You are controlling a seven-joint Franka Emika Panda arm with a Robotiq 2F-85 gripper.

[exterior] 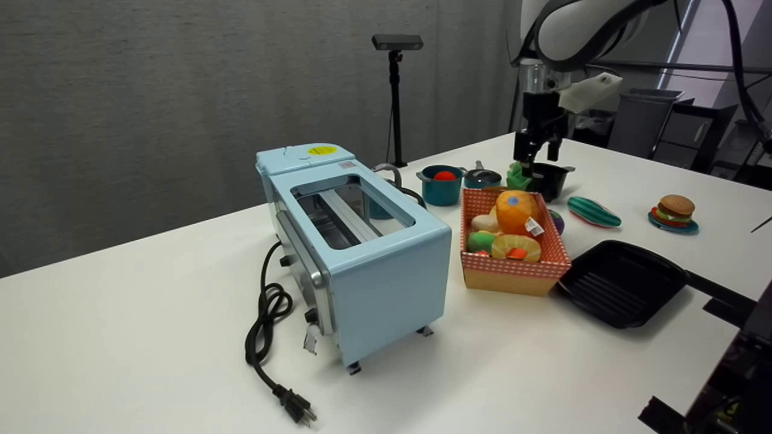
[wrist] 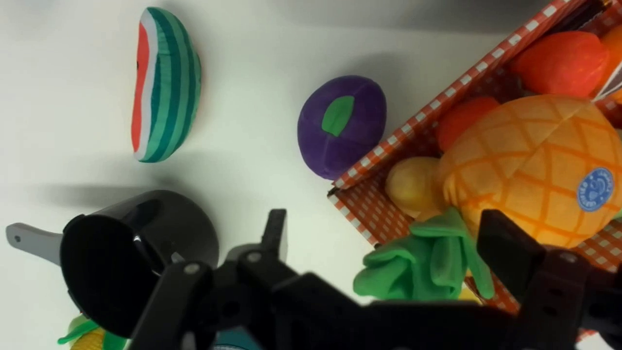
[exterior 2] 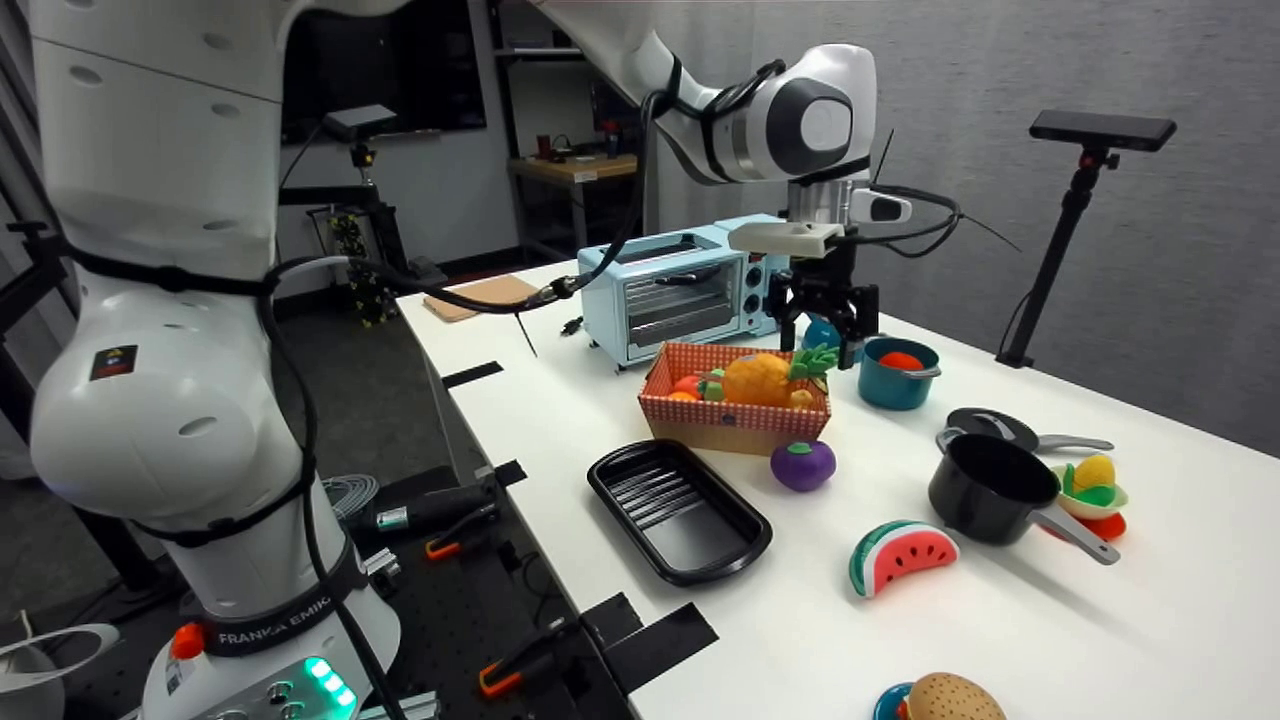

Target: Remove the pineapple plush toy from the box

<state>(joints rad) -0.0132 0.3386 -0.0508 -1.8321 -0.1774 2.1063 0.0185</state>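
The pineapple plush toy is orange with a green leafy tuft. It lies on its side on top of other plush food in the box, in both exterior views (exterior: 514,211) (exterior 2: 755,381) and the wrist view (wrist: 529,160). Its tuft sticks out over one short end of the box. The box is a tan basket with a red-and-white checked lining (exterior: 506,282) (exterior 2: 715,434) (wrist: 418,119). My gripper (exterior: 538,160) (exterior 2: 818,340) (wrist: 388,231) is open, pointing down at that end. The tuft shows between its spread fingers; I cannot tell whether a finger touches it.
A light-blue toaster oven (exterior 2: 675,300) stands beside the box. A black grill pan (exterior 2: 680,512), purple plush (exterior 2: 803,466), watermelon plush (exterior 2: 903,557), black pot (exterior 2: 990,490), lidded pan (exterior 2: 990,428) and teal pot (exterior 2: 897,385) are around it. A toy burger (exterior: 675,208) sits farther off.
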